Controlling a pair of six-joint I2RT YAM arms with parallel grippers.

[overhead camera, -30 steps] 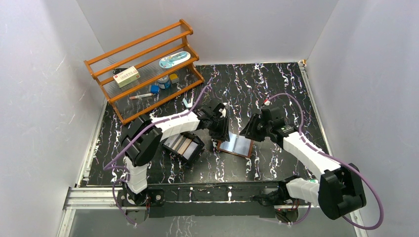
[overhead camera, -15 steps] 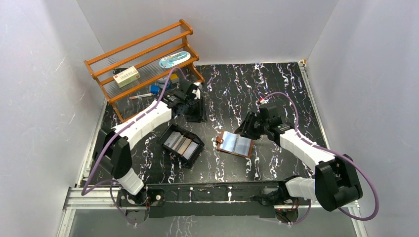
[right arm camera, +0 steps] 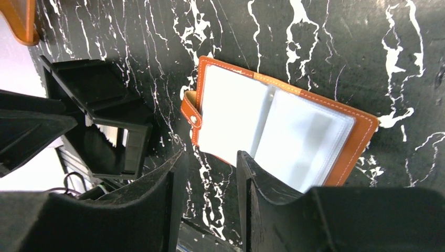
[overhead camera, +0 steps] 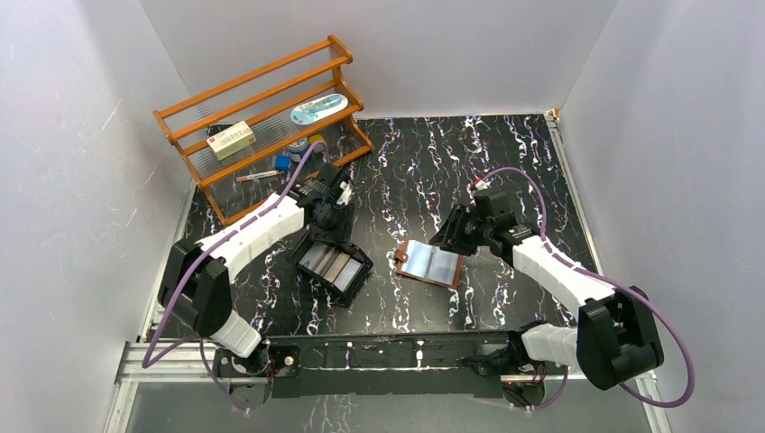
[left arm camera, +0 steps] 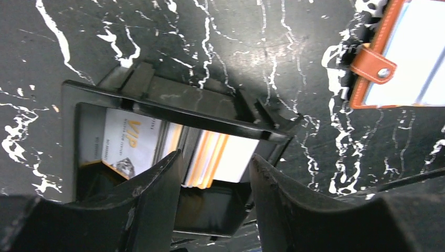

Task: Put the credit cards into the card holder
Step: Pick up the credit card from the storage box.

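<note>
card holder (right arm camera: 278,123): leather, seemingly | tray (left arm camera: 183,102): matt plastic | rack (overhead camera: 262,115): varnished wood

Two arms, same build. Left arm (overhead camera: 257,230): white shell links, chunky black joints. Right arm (overhead camera: 552,269): same white and black. A purple cable (overhead camera: 511,170) runs along each arm in loose loops. Black bases bolted to a silver rail (overhead camera: 162,359). Left tool (left arm camera: 216,170) and right tool (right arm camera: 209,165): matte black, thick wedge-shaped fingers, edges scuffed.
</note>
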